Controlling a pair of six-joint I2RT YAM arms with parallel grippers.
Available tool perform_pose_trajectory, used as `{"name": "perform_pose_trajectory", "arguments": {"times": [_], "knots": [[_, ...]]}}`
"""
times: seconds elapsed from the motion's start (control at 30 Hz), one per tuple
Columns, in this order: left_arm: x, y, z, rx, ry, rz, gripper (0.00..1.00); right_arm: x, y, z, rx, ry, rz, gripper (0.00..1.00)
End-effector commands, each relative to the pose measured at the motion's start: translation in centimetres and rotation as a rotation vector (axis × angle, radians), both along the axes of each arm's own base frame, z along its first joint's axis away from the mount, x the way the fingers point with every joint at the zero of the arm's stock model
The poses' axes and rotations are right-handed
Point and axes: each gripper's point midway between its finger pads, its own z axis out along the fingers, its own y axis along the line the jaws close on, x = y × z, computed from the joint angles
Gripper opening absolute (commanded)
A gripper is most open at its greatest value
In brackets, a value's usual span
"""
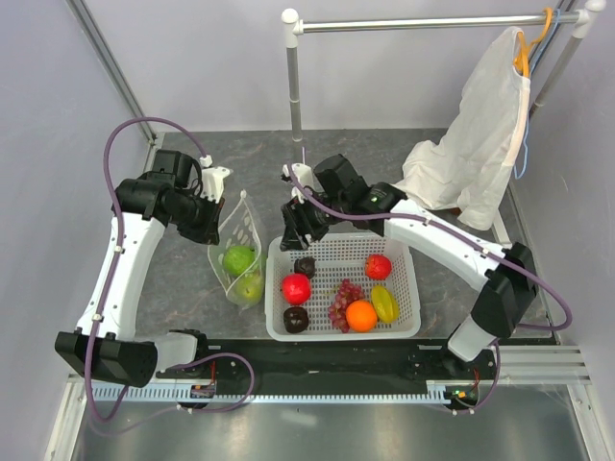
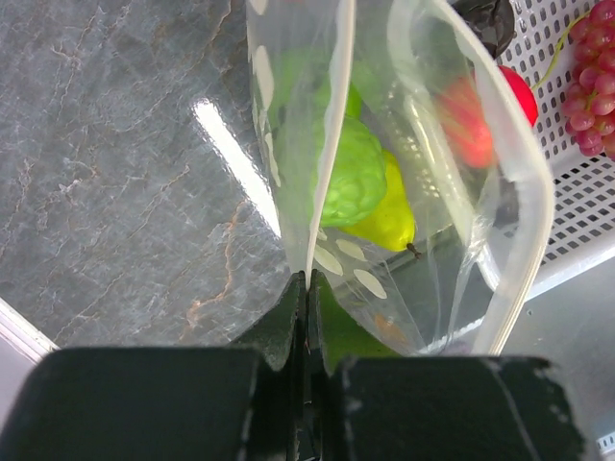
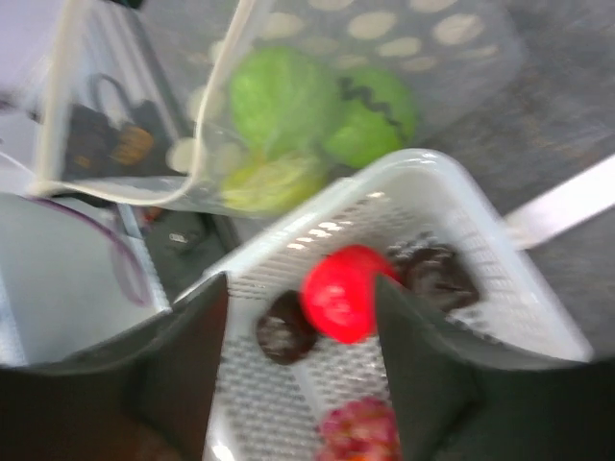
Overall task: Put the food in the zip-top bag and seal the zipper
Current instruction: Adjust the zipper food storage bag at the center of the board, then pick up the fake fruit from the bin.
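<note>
- Top external view: the zip-top bag [image 1: 238, 252] stands left of the white basket [image 1: 408, 328], just beside its left wall, on the grey table [image 1: 183, 279]. Its top reaches up to the left gripper [image 1: 223, 204].
- Two round green fruits [image 1: 240, 261] lie in the bottom of the bag.
- Left wrist view: the left gripper's fingers [image 2: 288, 322] are pressed together with no gap, pinching the bag's edge at the lower centre of the frame. The whitish zipper [image 2: 333, 125] runs upward from the pinch, and the mouth gapes open to the right.
- Right gripper [image 1: 291, 233] hangs over the basket's upper left corner, above the fruit. In the right wrist view its jaws stand wide apart, holding nothing.
- Between those jaws, lower down, lies the red apple [image 3: 338, 291], flanked by two dark brown pieces [image 3: 284, 328] in the basket.
- Grapes [image 1: 344, 303], an orange [image 1: 361, 315] and a yellow-green fruit [image 1: 384, 303] lie in the basket's lower middle.
- White cloth garment [image 1: 480, 125] hangs from a rail at the upper right.
</note>
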Motion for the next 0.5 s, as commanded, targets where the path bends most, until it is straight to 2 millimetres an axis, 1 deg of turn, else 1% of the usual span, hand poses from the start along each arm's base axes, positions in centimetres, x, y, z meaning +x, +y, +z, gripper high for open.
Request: {"name": "perform_pose_trajectory", "arguments": {"times": [0.0, 0.03, 0.1, 0.13, 0.2, 0.23, 0.3, 0.33, 0.37, 0.4, 0.43, 0.47], "knots": [[-1.9, 0.0, -0.4, 0.006, 0.075, -0.047, 0.02, 0.6, -3.4, 0.6, -0.058, -0.177, 0.029, 0.77], [-1.8, 0.0, -0.4, 0.004, 0.073, -0.047, 0.02, -0.3, -4.2, -0.1, -0.072, -0.202, 0.064, 0.79], [-1.7, -0.4, -0.1, -0.015, 0.063, -0.054, 0.02, -0.6, -4.8, -0.3, -0.061, -0.243, 0.076, 0.84], [-1.5, -0.5, -0.1, -0.017, 0.065, -0.053, 0.02, -1.2, -5.1, -2.0, -0.079, -0.220, 0.080, 0.88], [-1.4, -0.5, 0.0, -0.019, 0.063, -0.051, 0.02, -1.7, -4.5, -2.9, -0.085, -0.264, 0.117, 0.91], [-1.3, -0.5, -0.1, -0.019, 0.065, -0.051, 0.02, -2.9, -4.2, -4.2, -0.111, -0.303, 0.180, 0.93], [-1.3, -0.6, 0.0, -0.022, 0.065, -0.049, 0.02, -3.4, -3.2, -4.3, -0.080, -0.373, 0.218, 0.94], [-1.4, -0.6, 0.0, -0.023, 0.066, -0.051, 0.02, -4.4, -3.0, -5.5, -0.086, -0.379, 0.248, 0.95], [-1.3, -0.5, 0.0, -0.019, 0.064, -0.049, 0.02, -4.2, -2.1, -4.9, -0.040, -0.449, 0.268, 0.95], [-1.4, -0.5, 0.0, -0.019, 0.064, -0.047, 0.02, -4.4, -1.8, -4.7, -0.017, -0.490, 0.293, 0.95], [-1.3, -0.5, 0.0, -0.017, 0.062, -0.048, 0.02, -5.1, -1.7, -5.9, -0.019, -0.511, 0.320, 0.96], [-1.4, -0.5, 0.1, -0.020, 0.062, -0.049, 0.02, -4.7, -0.9, -5.4, 0.019, -0.595, 0.345, 0.97]]}}
